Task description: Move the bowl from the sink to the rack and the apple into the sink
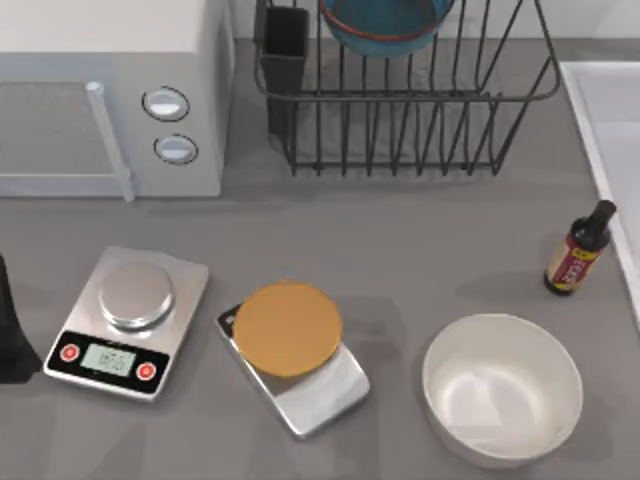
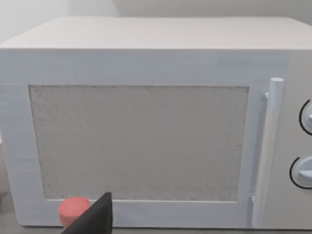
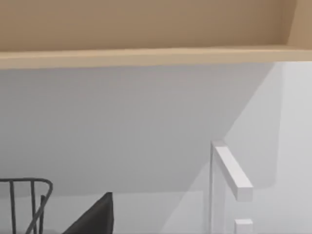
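Note:
The teal-blue bowl (image 1: 385, 25) with its reddish rim stands inside the black wire rack (image 1: 400, 120) at the back of the table, partly cut off by the picture's edge. The white sink (image 1: 605, 130) shows its straight edge at the right. In the left wrist view a small red cap shows low in front of the microwave, just beside one dark finger (image 2: 95, 219) of my left gripper. My left arm (image 1: 12, 330) is at the table's left edge. In the right wrist view one dark finger (image 3: 95, 214) of my right gripper hangs near the rack's corner (image 3: 29, 200).
A white microwave (image 1: 110, 95) fills the back left. Two kitchen scales (image 1: 125, 325) (image 1: 310, 385) sit in front, one under an orange disc (image 1: 288, 328). A large white bowl (image 1: 502, 388) and a dark bottle (image 1: 578, 250) stand at the right. A white faucet-like bar (image 3: 231, 173) rises by the wall.

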Action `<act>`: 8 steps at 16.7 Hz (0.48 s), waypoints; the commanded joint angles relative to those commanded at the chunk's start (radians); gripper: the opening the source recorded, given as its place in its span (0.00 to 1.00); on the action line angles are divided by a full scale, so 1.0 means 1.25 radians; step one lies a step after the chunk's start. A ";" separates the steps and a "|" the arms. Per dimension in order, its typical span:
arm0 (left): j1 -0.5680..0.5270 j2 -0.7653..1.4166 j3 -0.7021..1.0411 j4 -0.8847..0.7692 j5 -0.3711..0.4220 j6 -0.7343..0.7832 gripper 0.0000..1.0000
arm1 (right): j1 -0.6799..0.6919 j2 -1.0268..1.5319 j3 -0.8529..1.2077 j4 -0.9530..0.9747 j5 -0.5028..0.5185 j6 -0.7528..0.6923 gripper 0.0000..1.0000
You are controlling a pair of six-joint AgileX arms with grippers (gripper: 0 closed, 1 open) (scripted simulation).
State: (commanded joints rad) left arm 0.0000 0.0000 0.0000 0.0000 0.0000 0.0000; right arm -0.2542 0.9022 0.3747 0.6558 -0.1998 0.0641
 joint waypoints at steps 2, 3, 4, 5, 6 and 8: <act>0.000 0.000 0.000 0.000 0.000 0.000 1.00 | 0.021 -0.106 -0.022 -0.074 0.029 0.000 1.00; 0.000 0.000 0.000 0.000 0.000 0.000 1.00 | 0.031 -0.167 -0.036 -0.118 0.043 -0.001 1.00; 0.000 0.000 0.000 0.000 0.000 0.000 1.00 | 0.043 -0.236 -0.053 -0.164 0.057 -0.002 1.00; 0.000 0.000 0.000 0.000 0.000 0.000 1.00 | 0.055 -0.310 -0.074 -0.209 0.070 -0.004 1.00; 0.000 0.000 0.000 0.000 0.000 0.000 1.00 | 0.068 -0.381 -0.099 -0.255 0.082 -0.006 1.00; 0.000 0.000 0.000 0.000 0.000 0.000 1.00 | 0.096 -0.506 -0.156 -0.346 0.108 -0.012 1.00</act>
State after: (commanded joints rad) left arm 0.0000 0.0000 0.0000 0.0000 0.0000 0.0000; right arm -0.1339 0.2701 0.1797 0.2231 -0.0652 0.0492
